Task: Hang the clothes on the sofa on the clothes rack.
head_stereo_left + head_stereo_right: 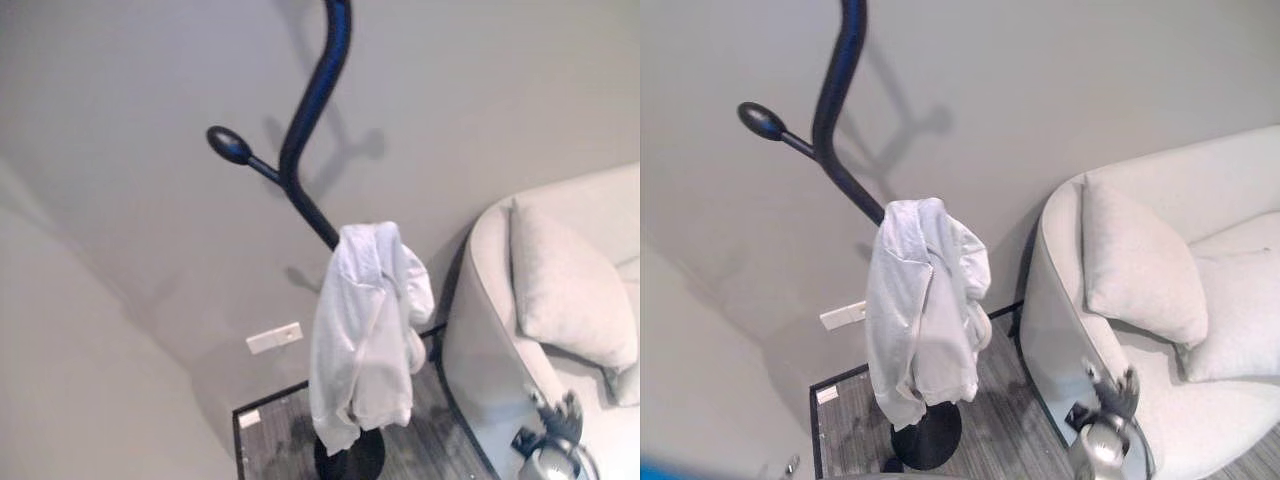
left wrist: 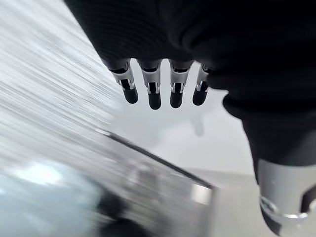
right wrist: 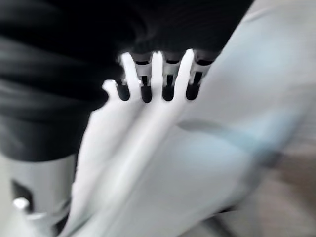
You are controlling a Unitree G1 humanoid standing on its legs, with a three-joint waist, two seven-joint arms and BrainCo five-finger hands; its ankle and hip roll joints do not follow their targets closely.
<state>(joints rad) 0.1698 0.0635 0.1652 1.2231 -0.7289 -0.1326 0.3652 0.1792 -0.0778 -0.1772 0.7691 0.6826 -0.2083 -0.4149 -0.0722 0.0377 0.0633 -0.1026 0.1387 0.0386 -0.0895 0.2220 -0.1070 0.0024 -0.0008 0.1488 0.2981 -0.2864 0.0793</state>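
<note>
The shirt [image 1: 365,330] hangs on the rack [image 1: 310,110], beside the sofa [image 1: 1200,300]. My right robot hand [image 1: 1115,395] and left robot hand [image 2: 158,91] are relaxed, empty; I'd check the drape sits securely.

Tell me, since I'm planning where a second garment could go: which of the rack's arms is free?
The upper arm ending in a rounded knob, pointing away from the sofa, is bare. The lower arm is covered by the white garment draped over it.
</note>
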